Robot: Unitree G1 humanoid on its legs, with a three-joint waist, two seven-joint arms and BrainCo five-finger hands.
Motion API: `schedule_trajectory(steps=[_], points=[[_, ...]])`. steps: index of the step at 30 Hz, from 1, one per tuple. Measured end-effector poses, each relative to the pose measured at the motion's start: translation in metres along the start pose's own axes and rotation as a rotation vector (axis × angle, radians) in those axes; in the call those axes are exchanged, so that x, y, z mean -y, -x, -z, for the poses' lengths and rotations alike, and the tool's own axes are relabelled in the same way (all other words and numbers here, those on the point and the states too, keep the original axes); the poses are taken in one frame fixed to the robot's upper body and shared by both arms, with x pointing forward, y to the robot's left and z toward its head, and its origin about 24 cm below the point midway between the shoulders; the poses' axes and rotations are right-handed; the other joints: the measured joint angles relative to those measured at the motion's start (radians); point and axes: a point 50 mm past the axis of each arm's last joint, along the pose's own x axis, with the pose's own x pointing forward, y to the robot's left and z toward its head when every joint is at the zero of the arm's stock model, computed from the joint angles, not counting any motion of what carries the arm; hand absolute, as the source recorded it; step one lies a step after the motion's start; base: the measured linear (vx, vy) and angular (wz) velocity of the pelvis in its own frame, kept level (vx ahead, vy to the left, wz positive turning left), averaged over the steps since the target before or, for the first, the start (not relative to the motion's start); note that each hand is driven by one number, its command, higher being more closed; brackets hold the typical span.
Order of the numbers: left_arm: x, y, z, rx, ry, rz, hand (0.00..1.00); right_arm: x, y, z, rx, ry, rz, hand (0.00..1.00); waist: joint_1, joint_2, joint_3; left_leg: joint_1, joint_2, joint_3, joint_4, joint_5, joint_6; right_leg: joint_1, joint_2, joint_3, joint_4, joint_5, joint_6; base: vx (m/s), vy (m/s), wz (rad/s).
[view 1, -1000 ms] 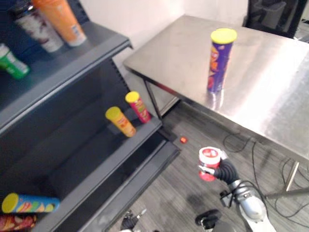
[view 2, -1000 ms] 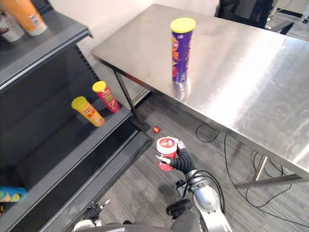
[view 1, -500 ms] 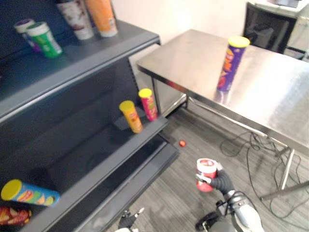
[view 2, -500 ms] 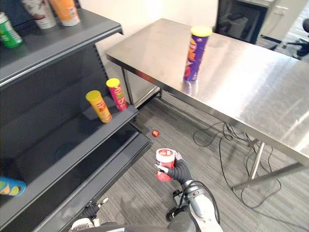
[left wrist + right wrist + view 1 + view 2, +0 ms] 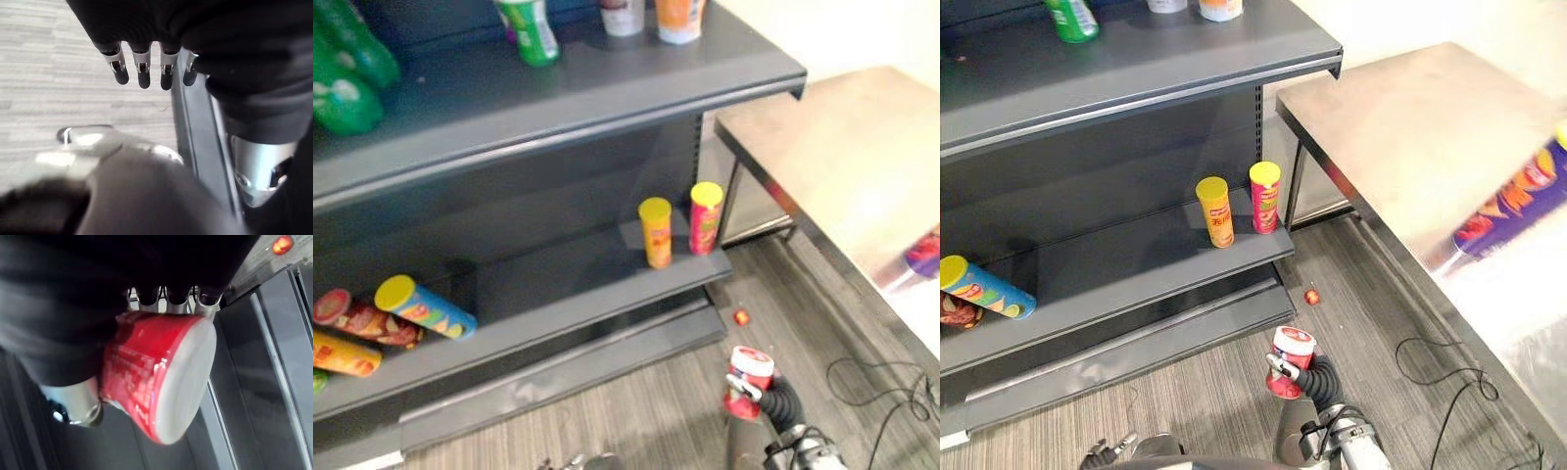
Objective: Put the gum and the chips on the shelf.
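right wrist view shows the right hand [image 5: 177, 301] with its fingers curled around the red gum tub [image 5: 156, 372], the white lid facing away. the tub is held above the floor [image 5: 1195, 392], in front of the dark shelf [image 5: 1136, 259] and apart from it. the purple chips can [image 5: 1513, 201] is on the steel table [image 5: 1391, 127]. the left hand [image 5: 142, 68] hangs with loose, straight fingers and holds nothing.

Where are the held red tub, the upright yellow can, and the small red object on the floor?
red tub [image 5: 1294, 341], right eye view, on its white lid.
yellow can [image 5: 1220, 223], right eye view, on its body.
small red object [image 5: 1311, 296], right eye view, on its centre.
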Motion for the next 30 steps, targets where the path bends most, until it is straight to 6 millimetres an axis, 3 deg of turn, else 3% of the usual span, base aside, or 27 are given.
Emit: schedule_trajectory(steps=[3, 7, 9, 12, 14, 16, 18, 22, 25, 27, 30], points=[[-0.001, -0.001, -0.003, 0.01, -0.004, 0.001, 0.0, 0.002, -0.002, -0.009, 0.035, 0.023, -0.007, 1.0, 0.004, -0.002, -0.001, 0.014, 0.003, -0.012, -0.11, 0.11, 0.0, 0.003, 0.004, -0.036, -0.005, 0.0, -0.001, 0.17, -0.216, 0.4], [0.001, -0.002, -0.006, 0.02, -0.002, 0.006, 0.0, 0.015, -0.012, -0.033, 0.129, 0.108, 0.001, 1.0, 0.019, -0.005, -0.007, 0.028, -0.004, -0.008, -0.18, 0.134, -0.007, 0.021, 0.004, -0.048, -0.054, 0.0, -0.001, 0.07, -0.018, 0.14], [-0.003, -0.002, -0.006, 0.021, -0.005, 0.0, 0.0, 0.021, -0.014, -0.057, 0.219, 0.19, 0.026, 1.0, 0.02, -0.022, -0.02, 0.03, -0.009, -0.006, -0.207, 0.135, -0.009, 0.041, 0.002, -0.048, -0.112, 0.004, 0.002, 0.02, 0.063, 0.1], [-0.009, -0.002, -0.007, 0.025, 0.005, -0.007, 0.0, 0.039, -0.004, -0.109, 0.42, 0.343, 0.11, 1.0, 0.02, -0.048, -0.043, 0.035, -0.01, 0.005, -0.236, 0.142, -0.022, 0.068, 0.006, -0.052, -0.2, 0.054, 0.011, 0.0, 0.082, -0.02], [-0.015, -0.001, -0.006, 0.026, 0.031, -0.014, 0.0, 0.057, 0.014, -0.157, 0.591, 0.552, 0.198, 1.0, 0.016, -0.071, -0.068, 0.049, -0.013, 0.015, -0.254, 0.142, -0.022, 0.099, 0.007, -0.048, -0.268, 0.089, 0.017, -0.03, 0.076, -0.09], [-0.019, 0.0, -0.003, 0.023, 0.051, -0.022, 0.0, 0.067, 0.027, -0.186, 0.708, 0.665, 0.256, 1.0, 0.014, -0.085, -0.099, 0.06, -0.012, 0.021, -0.267, 0.142, -0.022, 0.114, 0.013, -0.041, -0.308, 0.11, 0.019, -0.01, 0.041, -0.13], [-0.024, 0.003, 0.004, 0.005, 0.076, -0.035, 0.0, 0.072, 0.035, -0.214, 0.835, 0.742, 0.284, 1.0, 0.013, -0.094, -0.135, 0.075, -0.012, 0.038, -0.286, 0.142, -0.022, 0.131, 0.018, -0.033, -0.334, 0.122, 0.022, -0.03, 0.027, -0.17], [-0.027, 0.005, 0.011, -0.008, 0.098, -0.035, 0.0, 0.068, 0.039, -0.25, 1.046, 0.784, 0.239, 1.0, 0.003, -0.092, -0.18, 0.095, -0.015, 0.041, -0.312, 0.147, -0.024, 0.147, 0.02, -0.03, -0.36, 0.135, 0.025, -0.01, 0.008, -0.04], [-0.027, 0.007, 0.015, -0.018, 0.098, -0.029, 0.0, 0.066, 0.03, -0.27, 1.125, 0.827, 0.178, 1.0, 0.004, -0.09, -0.199, 0.101, -0.017, 0.037, -0.316, 0.148, -0.024, 0.162, 0.017, -0.034, -0.37, 0.137, 0.028, -0.01, 0.003, 0.03], [-0.026, 0.007, 0.017, -0.022, 0.097, -0.022, 0.0, 0.069, 0.012, -0.281, 1.113, 0.844, 0.129, 1.0, 0.012, -0.088, -0.21, 0.1, -0.02, 0.036, -0.316, 0.149, -0.022, 0.163, 0.015, -0.035, -0.374, 0.142, 0.029, 0.0, 0.0, 0.0], [-0.023, 0.007, 0.015, -0.017, 0.076, -0.003, 0.0, 0.077, -0.03, -0.291, 1.019, 0.838, 0.065, 1.0, 0.019, -0.086, -0.214, 0.097, -0.024, 0.009, -0.321, 0.156, -0.02, 0.178, 0.007, -0.054, -0.378, 0.142, 0.029, -0.02, -0.001, 0.21]])
